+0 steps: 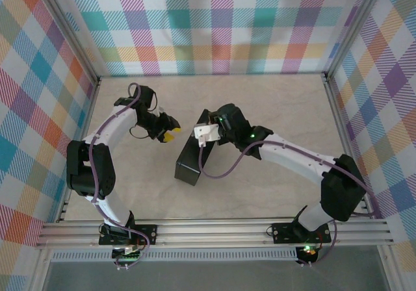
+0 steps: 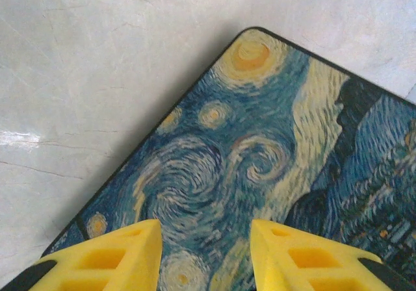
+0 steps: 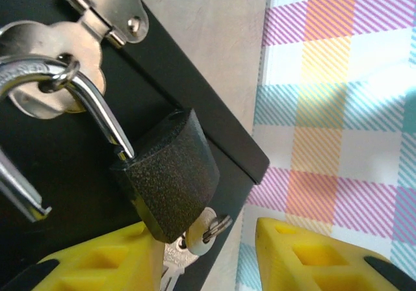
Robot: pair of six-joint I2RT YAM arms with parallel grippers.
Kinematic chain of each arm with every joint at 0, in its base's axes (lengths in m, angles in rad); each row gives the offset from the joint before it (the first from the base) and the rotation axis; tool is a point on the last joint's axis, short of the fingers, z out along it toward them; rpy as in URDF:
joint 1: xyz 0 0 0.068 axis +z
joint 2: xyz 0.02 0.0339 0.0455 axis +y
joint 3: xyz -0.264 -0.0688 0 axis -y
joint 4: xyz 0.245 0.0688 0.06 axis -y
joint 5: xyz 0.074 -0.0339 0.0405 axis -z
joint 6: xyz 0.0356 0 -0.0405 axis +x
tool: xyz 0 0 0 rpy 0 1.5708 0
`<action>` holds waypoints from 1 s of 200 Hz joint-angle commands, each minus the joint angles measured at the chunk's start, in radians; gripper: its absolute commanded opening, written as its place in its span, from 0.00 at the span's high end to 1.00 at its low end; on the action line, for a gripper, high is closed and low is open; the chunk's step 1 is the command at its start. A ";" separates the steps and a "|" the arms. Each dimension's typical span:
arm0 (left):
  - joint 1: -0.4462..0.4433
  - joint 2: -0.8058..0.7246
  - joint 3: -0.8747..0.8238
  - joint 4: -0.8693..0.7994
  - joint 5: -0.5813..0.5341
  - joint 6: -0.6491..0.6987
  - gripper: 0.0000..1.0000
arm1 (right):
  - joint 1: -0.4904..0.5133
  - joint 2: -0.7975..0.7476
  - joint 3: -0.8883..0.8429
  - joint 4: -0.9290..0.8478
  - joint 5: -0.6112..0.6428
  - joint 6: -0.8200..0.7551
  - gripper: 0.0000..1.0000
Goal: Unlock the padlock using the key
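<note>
Plaid walls point(image 1: 214, 25) enclose a pale marbled desk point(image 1: 279, 109) on which a dark box point(image 1: 188, 164) lies between the two arms.

**Left arm.** The left end effector point(image 2: 205, 255) hovers over the box's painted night-sky lid. Its yellow fingers point(image 2: 117, 258) are apart and hold nothing.

**Right arm.** The right end effector point(image 3: 208, 262) faces the front of the box, where the padlock point(image 3: 169, 180) hangs from the hasp point(image 3: 58, 50) by its shackle point(image 3: 97, 109). The padlock has a dark, grained body. A key point(image 3: 203, 231) sits in the keyway at the bottom of the body, and a second key hangs beside it. The yellow fingers are spread, with the key between them and nearer the left-hand finger in this view. They are not clamped on it.

**Step in hand.** The key is inserted. One shackle leg enters the body, while the other end, notched, appears to stand free at the left edge of the right wrist view. From this the lock seems to be released or close to it.

**Next move.** If the lock is not yet released, the fingers must close squarely on the key's small head and turn it without dragging the hanging body sideways. If it is released, the shackle must be drawn out of the hasp.
</note>
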 commanded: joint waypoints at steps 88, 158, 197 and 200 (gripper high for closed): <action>0.006 -0.011 0.099 -0.030 0.012 0.043 0.59 | -0.069 0.104 0.185 -0.124 0.018 -0.060 0.58; 0.007 -0.009 0.105 -0.044 0.021 0.062 0.59 | -0.108 0.080 0.401 -0.461 -0.316 0.110 0.59; 0.006 -0.004 0.105 -0.045 0.030 0.073 0.58 | -0.181 0.211 0.667 -0.743 -0.564 0.164 0.59; 0.007 -0.005 0.103 -0.045 0.030 0.075 0.58 | -0.187 0.223 0.685 -0.763 -0.585 0.166 0.59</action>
